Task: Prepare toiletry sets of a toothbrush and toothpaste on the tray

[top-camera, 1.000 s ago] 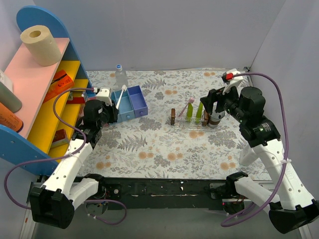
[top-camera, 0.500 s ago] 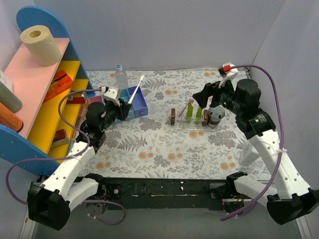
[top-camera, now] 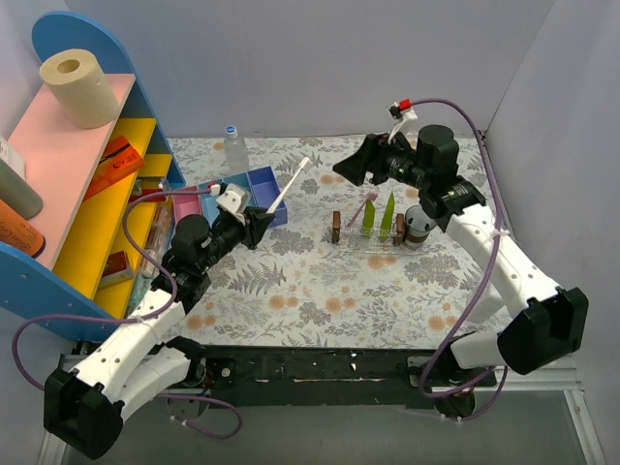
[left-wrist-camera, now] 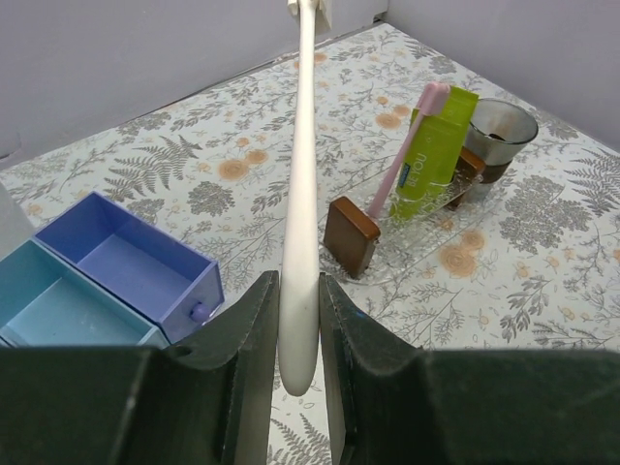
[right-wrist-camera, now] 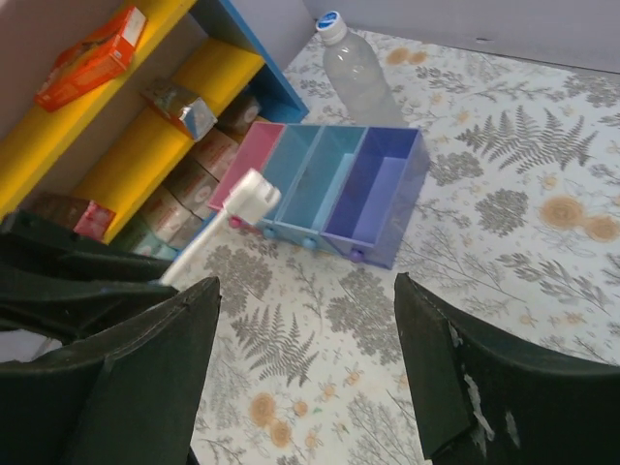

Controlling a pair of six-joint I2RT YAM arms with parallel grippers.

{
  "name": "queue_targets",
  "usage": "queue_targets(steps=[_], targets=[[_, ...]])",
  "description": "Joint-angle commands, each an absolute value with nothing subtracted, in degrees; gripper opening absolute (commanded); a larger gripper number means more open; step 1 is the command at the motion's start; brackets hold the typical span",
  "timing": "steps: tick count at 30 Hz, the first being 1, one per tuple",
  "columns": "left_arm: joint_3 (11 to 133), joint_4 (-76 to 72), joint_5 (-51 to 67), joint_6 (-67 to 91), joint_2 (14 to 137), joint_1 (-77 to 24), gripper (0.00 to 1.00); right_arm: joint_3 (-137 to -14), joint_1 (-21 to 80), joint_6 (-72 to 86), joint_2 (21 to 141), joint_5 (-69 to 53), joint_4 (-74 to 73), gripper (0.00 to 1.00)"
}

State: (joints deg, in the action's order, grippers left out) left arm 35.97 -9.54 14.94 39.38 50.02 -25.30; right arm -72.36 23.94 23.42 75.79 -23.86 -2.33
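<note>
**White brush out of the box, second set on its way**
Left claw (top-camera: 257,225), clamped on the white brush (top-camera: 288,186), has swung off the box (top-camera: 263,190) toward 3 o'clock. Right claw (top-camera: 351,167), jaws wide apart, has crossed to 11 o'clock of the tray (top-camera: 376,249). Pink brush (top-camera: 365,208) and pastes (top-camera: 387,215) already stand there. Bare table (top-camera: 300,281) lies between; a cup (top-camera: 419,230) crowds the tray's 3 o'clock end.

A tabletop (top-camera: 291,291) covered in a pale floral print of grey ferns and orange blossoms carries everything. Toward its back left lies a low plastic box (right-wrist-camera: 334,189) with open compartments of pink, light blue and violet. Just behind it, a clear plastic bottle (right-wrist-camera: 356,68) with a blue cap stands upright. Right of centre, well apart from the box, lies a flat, see-through rectangular plastic tray (left-wrist-camera: 426,225). A small round smoky-glass cup (left-wrist-camera: 501,131) stands just beside its right end.
</note>
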Motion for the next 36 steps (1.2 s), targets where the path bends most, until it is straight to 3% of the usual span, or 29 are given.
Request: queue_targets(steps=[1,12,29,36], targets=[[36.03,-10.46,13.1,37.27,49.57,-29.0,0.0,-77.96,26.36,28.56,79.8,-26.19,4.65,0.79],[36.04,-9.49,11.34,36.12,49.57,-31.55,0.0,-78.66,29.79,30.32,84.9,-25.4,6.5,0.78],[35.68,-9.23,10.11,34.98,49.22,-32.78,0.0,-76.9,29.97,33.66,86.66,-27.95,10.2,0.63],[35.77,-9.05,9.76,34.63,49.13,-33.05,0.0,-76.99,29.97,33.66,87.28,-27.34,8.97,0.64]])
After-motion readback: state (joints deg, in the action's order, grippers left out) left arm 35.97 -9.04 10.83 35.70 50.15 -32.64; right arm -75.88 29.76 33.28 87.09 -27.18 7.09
